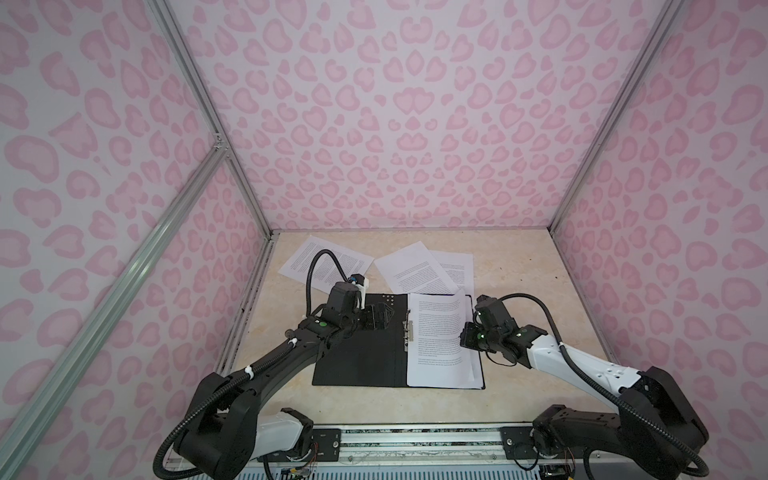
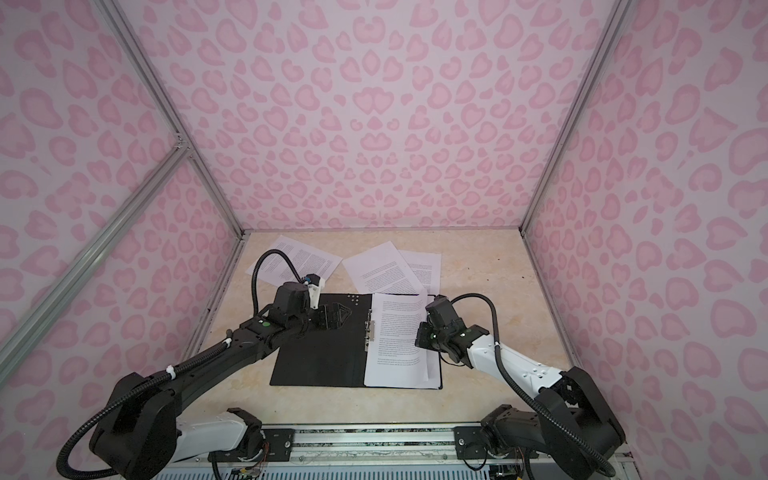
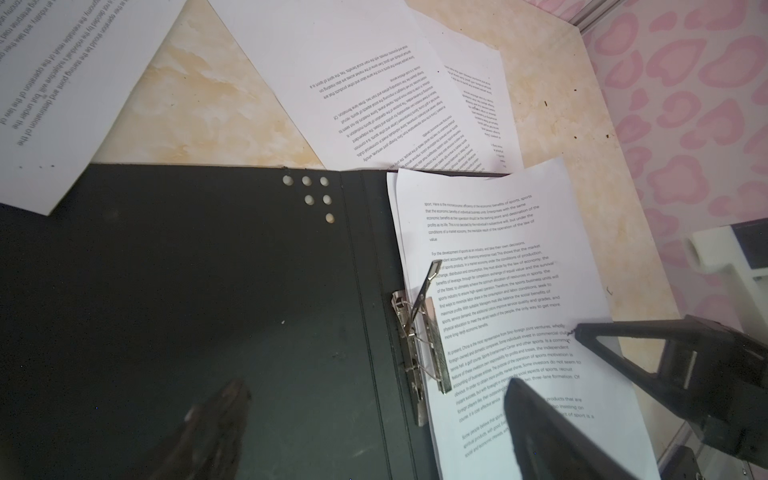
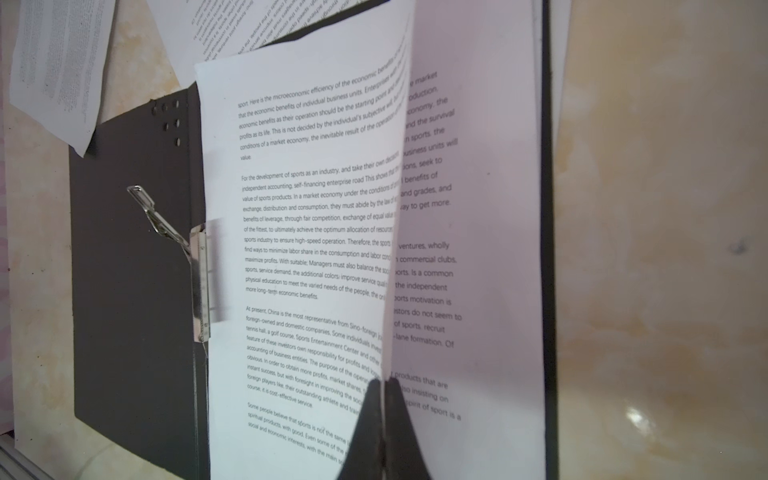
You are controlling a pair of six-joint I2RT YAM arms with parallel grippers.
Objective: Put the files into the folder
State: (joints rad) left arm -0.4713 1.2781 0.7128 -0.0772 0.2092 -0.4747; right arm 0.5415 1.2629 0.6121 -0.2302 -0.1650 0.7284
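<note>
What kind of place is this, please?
Probably a robot test booth: pink patterned wall panels in an aluminium frame enclose a tabletop, with the left arm and right arm mounted on a rail.

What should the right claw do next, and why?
Probably lower and release: the right gripper pinches the top sheet by its raised edge, and that sheet already lies over the open folder, its far edge at the metal clip.

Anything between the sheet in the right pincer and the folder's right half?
Nothing blocks it: the held sheet, in the shut right pincer, hangs over the folder. Only an earlier sheet lies beneath, and the clip lever is raised.
</note>
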